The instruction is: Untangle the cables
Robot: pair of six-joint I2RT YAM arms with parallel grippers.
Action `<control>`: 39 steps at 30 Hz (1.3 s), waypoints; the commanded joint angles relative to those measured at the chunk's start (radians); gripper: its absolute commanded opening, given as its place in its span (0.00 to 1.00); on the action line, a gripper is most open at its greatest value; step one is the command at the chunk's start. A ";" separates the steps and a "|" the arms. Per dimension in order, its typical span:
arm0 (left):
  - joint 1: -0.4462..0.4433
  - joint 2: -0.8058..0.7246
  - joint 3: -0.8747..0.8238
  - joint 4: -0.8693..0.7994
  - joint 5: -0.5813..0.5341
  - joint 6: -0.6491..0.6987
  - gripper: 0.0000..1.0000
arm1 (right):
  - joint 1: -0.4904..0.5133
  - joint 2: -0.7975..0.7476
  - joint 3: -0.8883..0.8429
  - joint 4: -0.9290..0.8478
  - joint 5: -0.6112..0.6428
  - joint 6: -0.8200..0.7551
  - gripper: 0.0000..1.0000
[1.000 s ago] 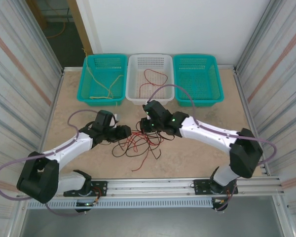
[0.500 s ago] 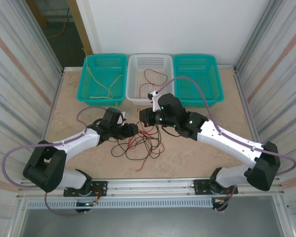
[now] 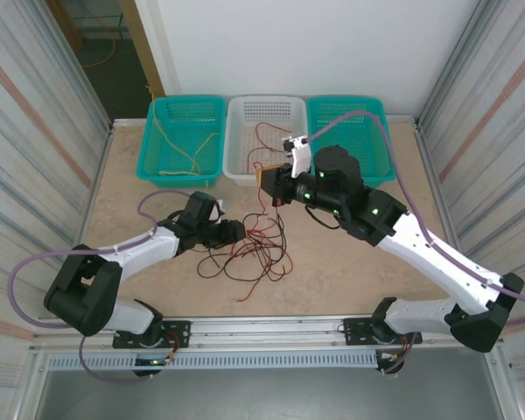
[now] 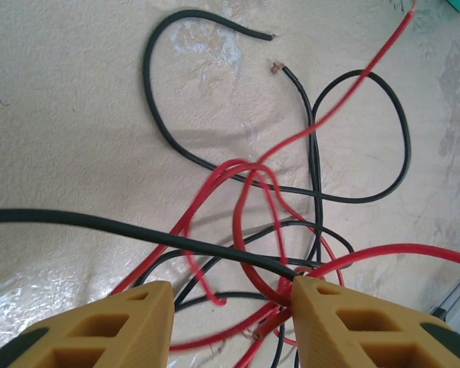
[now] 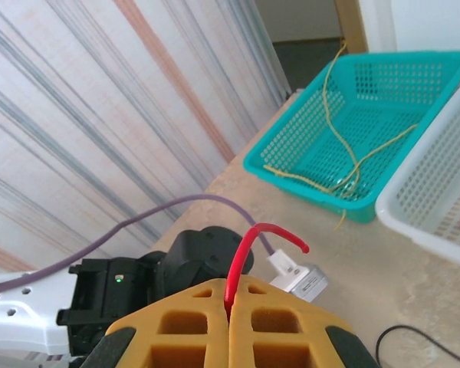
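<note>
A tangle of red and black cables (image 3: 255,254) lies on the tan table in front of the arms. My right gripper (image 3: 268,179) is raised above the table near the white basket, shut on a red cable (image 5: 249,245) whose short end curls out above the pads (image 5: 207,307). That strand runs down to the tangle. My left gripper (image 3: 234,232) sits low at the tangle's left edge. In the left wrist view it (image 4: 230,307) is open, with red and black cables (image 4: 249,199) lying between the jaws and a black cable (image 4: 138,234) crossing to the right finger (image 4: 345,322).
Three baskets stand at the back: a teal one (image 3: 149,149) holding yellow cables (image 3: 188,153), a white one (image 3: 236,162) with a red cable (image 3: 271,136) in it, and a teal one (image 3: 381,144) on the right. Corrugated walls close in both sides.
My right gripper has risen and moved back and right toward the white basket, drawing the red cable up out of the tangle. The left gripper has edged right into the tangle, its jaws narrowing slightly.
</note>
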 commanded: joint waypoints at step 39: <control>-0.001 -0.137 -0.015 -0.012 0.024 0.006 0.49 | -0.196 -0.006 0.283 0.166 -0.068 -0.101 0.00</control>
